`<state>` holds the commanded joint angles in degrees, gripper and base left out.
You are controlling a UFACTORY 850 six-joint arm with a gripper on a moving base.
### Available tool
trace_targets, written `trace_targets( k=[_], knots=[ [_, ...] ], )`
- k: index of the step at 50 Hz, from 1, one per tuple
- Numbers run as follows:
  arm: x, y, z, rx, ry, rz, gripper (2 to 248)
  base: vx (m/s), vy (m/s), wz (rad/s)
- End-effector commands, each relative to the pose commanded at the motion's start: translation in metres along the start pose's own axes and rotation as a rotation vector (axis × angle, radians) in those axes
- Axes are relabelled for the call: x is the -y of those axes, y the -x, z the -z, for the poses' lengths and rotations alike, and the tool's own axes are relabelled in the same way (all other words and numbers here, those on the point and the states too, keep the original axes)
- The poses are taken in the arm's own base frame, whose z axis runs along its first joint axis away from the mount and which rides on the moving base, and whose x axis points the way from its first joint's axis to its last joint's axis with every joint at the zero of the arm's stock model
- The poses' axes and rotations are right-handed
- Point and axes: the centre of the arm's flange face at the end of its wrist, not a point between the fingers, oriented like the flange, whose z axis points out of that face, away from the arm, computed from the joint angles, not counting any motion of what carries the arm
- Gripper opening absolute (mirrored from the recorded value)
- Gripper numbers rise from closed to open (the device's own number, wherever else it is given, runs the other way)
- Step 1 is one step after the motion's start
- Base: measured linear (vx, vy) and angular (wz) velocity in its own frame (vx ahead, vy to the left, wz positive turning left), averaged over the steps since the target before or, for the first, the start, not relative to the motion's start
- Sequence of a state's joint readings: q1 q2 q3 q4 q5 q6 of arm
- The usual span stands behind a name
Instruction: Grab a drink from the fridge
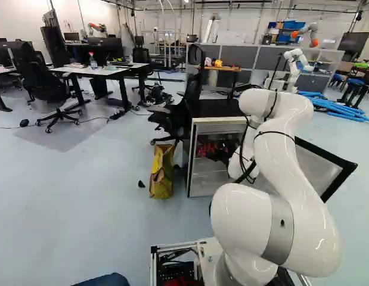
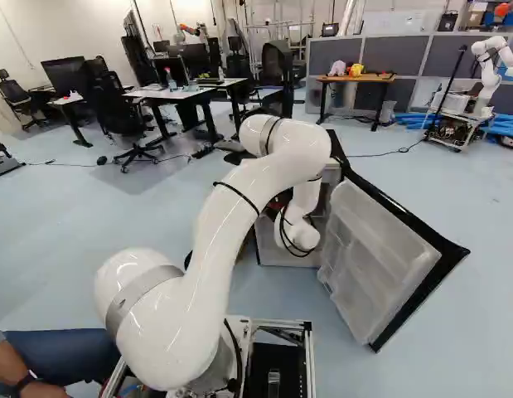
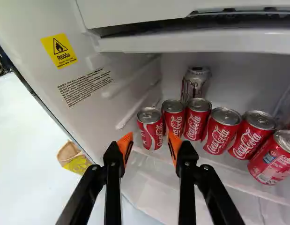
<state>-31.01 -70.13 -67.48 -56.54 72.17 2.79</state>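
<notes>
The pale fridge shelf (image 3: 205,162) holds the end red can (image 3: 151,130) upright, ahead of my wide-spread pincer (image 3: 150,139); I should ease straight in, slide one finger between it and the neighbouring can (image 3: 173,118), then squeeze evenly

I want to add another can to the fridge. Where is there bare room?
There looks to be room behind the red cans, beside the silver can on its side away from the yellow label. A hand might pass above the row, under the white ledge. The row itself is crowded.
</notes>
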Motion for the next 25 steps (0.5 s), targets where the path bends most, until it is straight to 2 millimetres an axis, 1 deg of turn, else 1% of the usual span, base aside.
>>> trace_targets(
  k=[25],
  knots=[
    [-0.007,-0.001,-0.011,0.004,-0.004,0.021,129,0.0,0.0,0.0]
  ],
)
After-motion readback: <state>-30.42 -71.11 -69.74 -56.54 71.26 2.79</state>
